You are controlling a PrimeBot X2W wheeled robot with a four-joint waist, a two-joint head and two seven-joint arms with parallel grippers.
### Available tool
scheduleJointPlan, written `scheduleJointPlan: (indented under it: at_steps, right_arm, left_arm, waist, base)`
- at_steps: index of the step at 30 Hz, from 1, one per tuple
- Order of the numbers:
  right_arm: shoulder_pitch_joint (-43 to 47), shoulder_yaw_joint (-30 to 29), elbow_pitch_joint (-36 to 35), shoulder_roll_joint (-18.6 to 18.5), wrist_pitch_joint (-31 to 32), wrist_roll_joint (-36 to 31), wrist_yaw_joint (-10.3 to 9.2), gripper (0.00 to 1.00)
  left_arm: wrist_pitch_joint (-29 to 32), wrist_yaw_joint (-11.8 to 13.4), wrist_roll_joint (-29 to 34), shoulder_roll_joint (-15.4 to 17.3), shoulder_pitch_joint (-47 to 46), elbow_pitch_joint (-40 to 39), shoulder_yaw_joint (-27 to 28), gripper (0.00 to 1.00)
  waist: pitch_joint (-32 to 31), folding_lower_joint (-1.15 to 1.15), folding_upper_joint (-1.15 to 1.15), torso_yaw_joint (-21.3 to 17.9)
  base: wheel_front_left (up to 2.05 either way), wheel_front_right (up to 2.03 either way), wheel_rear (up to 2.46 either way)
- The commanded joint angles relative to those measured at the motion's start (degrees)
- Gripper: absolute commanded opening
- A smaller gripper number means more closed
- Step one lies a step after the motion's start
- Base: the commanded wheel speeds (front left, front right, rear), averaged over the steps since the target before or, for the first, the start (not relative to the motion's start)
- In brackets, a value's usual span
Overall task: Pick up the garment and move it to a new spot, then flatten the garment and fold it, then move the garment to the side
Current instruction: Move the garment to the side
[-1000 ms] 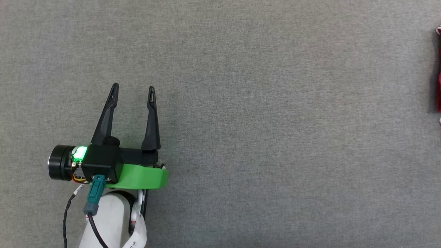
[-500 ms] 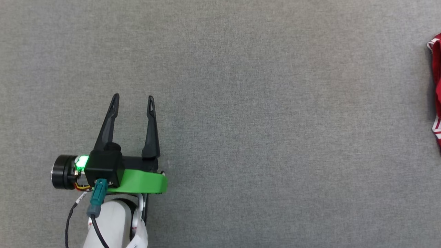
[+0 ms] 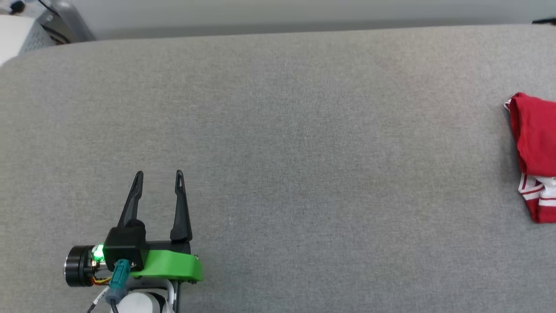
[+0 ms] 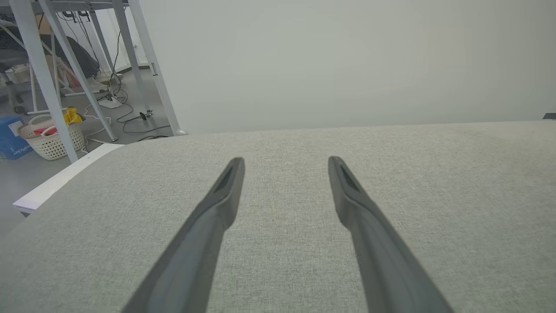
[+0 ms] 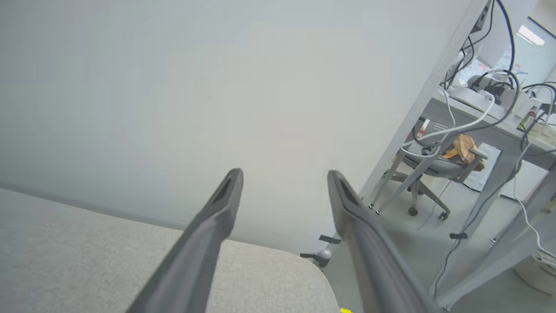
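Now the head camera is tilted higher: more of the shirt (image 3: pixel 535 139) shows at right edge, on the table (image 3: pixel 304 130). Left gripper (image 3: pixel 158 173) and right gripper (image 5: pixel 283 172) spread, empty; move-aside looks done.

The garment (image 3: pixel 533 132) is red with red-white striped trim, the surface (image 3: pixel 304 152) grey, the left hand (image 3: pixel 158 173) black and green.

L gripper (image 3: pixel 158 174) sits lower left of head view, fingers pointing up-frame and spread apart, holding nothing. Behind it are a green wrist bracket (image 3: pixel 170 265) and a lit green LED (image 3: pixel 98 253), w/ pale forearm (image 3: pixel 139 303) at bottom edge. R gripper (image 5: pixel 284 172) rises from bottom centre of its wrist view, fingers likewise apart.
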Motion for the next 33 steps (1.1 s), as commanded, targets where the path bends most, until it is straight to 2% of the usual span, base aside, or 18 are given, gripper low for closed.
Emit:
scheduleJointPlan:
  at_steps: [1,9,12,16,26,33]
  right_arm:
    - [2.8,-1.6,-2.81,2.42,-0.58,-1.77,-0.04,1.0]
    - [16.75,-8.56,-20.38,16.84,-0.92,-8.79,-0.04,1.0]
    - [22.44,-8.6,-23.41,21.53,-0.92,-9.96,-0.04,1.0]
    - [28.4,-8.29,-24.38,25.76,-0.93,-10.22,-0.04,1.0]
    - [40.03,-7.66,-24.4,32.4,-0.94,-10.63,-0.04,1.0]
    - [44.8,-8.49,-25.67,34.53,-0.94,-11.02,-0.04,1.0]
  left_arm:
    - [-0.33,-0.07,-0.57,-0.09,0.83,0.24,0.36,1.0]
    - [-0.33,-0.89,-0.72,-0.41,1.83,1.92,0.67,1.0]
    - [-0.33,-1.11,-0.66,-0.55,2.07,2.79,0.5,1.0]
    - [-0.33,-1.54,-0.66,-0.69,2.24,4.28,0.21,1.0]
    - [-0.33,-2.38,-0.81,-0.93,3.35,6.82,0.04,1.0]
    - [-0.33,-2.91,-1.06,-1.05,4.47,7.49,-0.01,1.0]
  waist:
    - [-3.7,0.0,0.0,2.0]
    - [-6.75,0.0,0.0,4.21]
    - [-7.77,0.0,0.0,4.94]
    - [-8.83,0.0,0.0,5.69]
    - [-10.66,0.0,0.0,5.93]
    - [-11.48,0.0,0.0,5.53]
  base:
    - [0.0,0.0,0.0]
    - [0.0,0.0,0.0]
    - [0.0,0.0,0.0]
    - [0.0,0.0,0.0]
    - [0.0,0.0,0.0]
    - [0.0,0.0,0.0]
